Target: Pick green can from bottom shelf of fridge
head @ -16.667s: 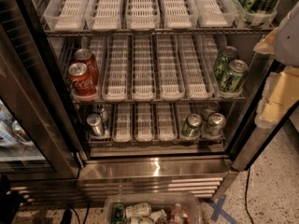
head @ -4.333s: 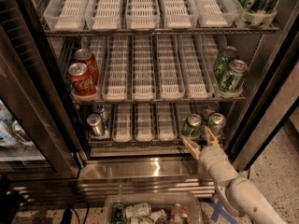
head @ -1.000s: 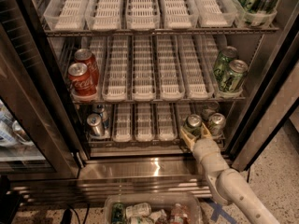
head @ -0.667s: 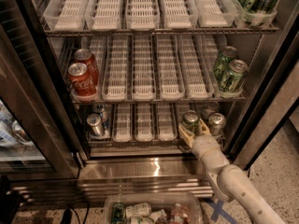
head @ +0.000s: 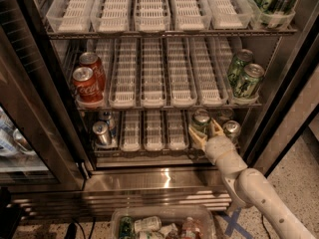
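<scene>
Now the fridge (head: 164,180) itself looks as it did a few seconds back, with the door swung wide and every can in its lane. What has moved is the arm (head: 259,193): it has come down from 2 o'clock and in over the steel sill. The hand (head: 203,128) was already at the rack a moment ago. It is still inside the fridge (head: 152,131), at the lowest rack with its white slotted trays. It is closed, one finger at 9 o'clock and the other at 3 o'clock of the green can (head: 201,118), which stands upright at the front of its lane, second from the right. The pads are closed on it. To my eye the approach is done, and lifting is what remains.

A silver can (head: 232,128) stands just beside at 3 o'clock, close enough that the outer finger could nudge it. The middle trays carry nothing, and two more cans (head: 102,131) stand at the far 9 o'clock end.

Below the fridge lies speckled floor (head: 299,173). A clear tub (head: 164,209) of litter sits at 6 o'clock, with a blue tape cross (head: 232,224) beside it.
</scene>
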`<action>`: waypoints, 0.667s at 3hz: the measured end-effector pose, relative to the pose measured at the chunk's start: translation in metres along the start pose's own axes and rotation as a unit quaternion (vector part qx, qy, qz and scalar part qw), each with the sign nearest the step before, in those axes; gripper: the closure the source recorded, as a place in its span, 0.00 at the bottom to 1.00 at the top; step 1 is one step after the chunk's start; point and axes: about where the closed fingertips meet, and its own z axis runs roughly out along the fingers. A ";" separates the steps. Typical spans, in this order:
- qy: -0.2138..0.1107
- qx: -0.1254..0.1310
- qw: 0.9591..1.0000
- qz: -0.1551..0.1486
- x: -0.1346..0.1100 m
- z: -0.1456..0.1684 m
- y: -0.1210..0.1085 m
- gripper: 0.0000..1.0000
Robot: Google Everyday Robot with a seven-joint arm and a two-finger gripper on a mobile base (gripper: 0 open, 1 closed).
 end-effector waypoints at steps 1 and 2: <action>0.006 -0.018 1.000 -0.019 0.001 0.013 0.003 1.00; 0.006 -0.018 1.000 -0.019 0.001 0.013 0.003 1.00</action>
